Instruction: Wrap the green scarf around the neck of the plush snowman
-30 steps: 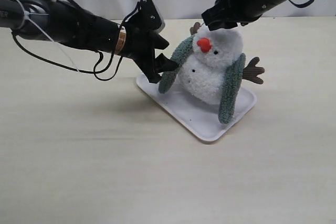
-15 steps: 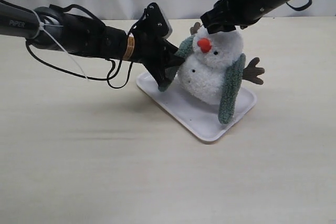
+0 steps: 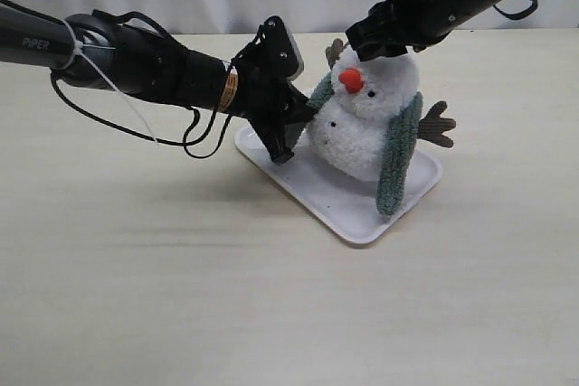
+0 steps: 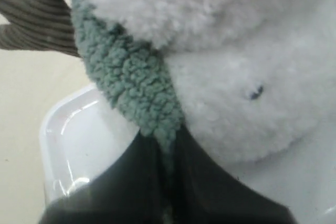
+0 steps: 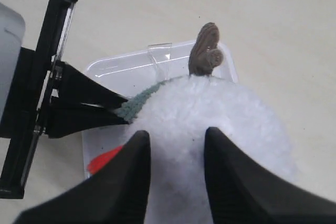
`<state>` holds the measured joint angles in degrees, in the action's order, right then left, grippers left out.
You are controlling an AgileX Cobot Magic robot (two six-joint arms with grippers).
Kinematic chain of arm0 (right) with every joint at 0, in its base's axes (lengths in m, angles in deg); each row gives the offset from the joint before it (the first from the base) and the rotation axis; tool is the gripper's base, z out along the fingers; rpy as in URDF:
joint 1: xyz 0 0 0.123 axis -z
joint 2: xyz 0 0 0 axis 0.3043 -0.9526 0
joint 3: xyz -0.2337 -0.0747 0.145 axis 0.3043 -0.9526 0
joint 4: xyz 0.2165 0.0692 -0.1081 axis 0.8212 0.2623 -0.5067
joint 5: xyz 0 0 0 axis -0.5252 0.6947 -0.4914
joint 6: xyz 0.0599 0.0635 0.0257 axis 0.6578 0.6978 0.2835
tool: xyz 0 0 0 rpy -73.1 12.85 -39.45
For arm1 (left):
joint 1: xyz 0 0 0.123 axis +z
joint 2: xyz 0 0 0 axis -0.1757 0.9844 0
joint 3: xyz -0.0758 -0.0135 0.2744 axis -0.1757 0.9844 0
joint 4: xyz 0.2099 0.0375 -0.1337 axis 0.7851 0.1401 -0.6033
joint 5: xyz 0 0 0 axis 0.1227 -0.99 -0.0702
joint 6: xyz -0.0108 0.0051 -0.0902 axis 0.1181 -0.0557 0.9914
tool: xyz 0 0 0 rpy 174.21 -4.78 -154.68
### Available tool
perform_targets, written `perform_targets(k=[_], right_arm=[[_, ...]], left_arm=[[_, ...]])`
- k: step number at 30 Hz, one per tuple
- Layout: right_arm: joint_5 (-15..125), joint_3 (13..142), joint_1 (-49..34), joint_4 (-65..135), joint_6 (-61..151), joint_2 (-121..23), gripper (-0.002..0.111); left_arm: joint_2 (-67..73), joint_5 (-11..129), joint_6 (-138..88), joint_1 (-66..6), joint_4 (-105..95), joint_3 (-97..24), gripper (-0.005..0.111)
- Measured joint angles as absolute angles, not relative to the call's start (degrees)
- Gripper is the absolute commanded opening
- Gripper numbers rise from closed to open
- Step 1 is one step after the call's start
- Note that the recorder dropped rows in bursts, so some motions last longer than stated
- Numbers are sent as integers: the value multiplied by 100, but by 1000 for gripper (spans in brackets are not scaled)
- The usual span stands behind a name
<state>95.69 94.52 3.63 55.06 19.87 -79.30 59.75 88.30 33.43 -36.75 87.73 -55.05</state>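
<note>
Risk sits mostly in my left gripper (image 3: 291,128), pinched shut on one end of the scarf (image 3: 398,155), which is draped over the neck of the snowman (image 3: 362,133) on the tray (image 3: 348,216). A hard pull may drag the scarf off or tip the snowman over, though my right gripper (image 3: 384,50) clasps its head.

Exterior-view left of the plush snowman (image 3: 366,133): blocked for you. The left gripper (image 3: 292,129) pinches the green scarf (image 3: 398,155) end, its arm lying across the table (image 3: 181,296).
Above head: blocked. The right gripper (image 3: 384,50) clamps the head.
Front: you can pass up to the tray (image 3: 348,216) rim.
Exterior-view right: open beyond the twig arm (image 3: 438,124).
</note>
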Motion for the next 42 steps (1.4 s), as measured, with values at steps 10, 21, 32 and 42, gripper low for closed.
perform_targets(k=[10, 21, 32, 42], right_arm=[[9686, 9452, 363, 5376, 1987, -7930, 4], [9752, 9452, 363, 5360, 1987, -7930, 9], [10782, 9373, 363, 5287, 2507, -6868, 39], [9178, 6623, 363, 5209, 2875, -6574, 58]], left_arm=[[5979, 9149, 4395, -3625, 9413, -5505, 0], [5979, 9216, 4775, -3614, 9436, -5505, 1], [5979, 9218, 4794, -3614, 9470, -5505, 19], [5988, 9279, 4794, -3614, 9479, -5505, 19]])
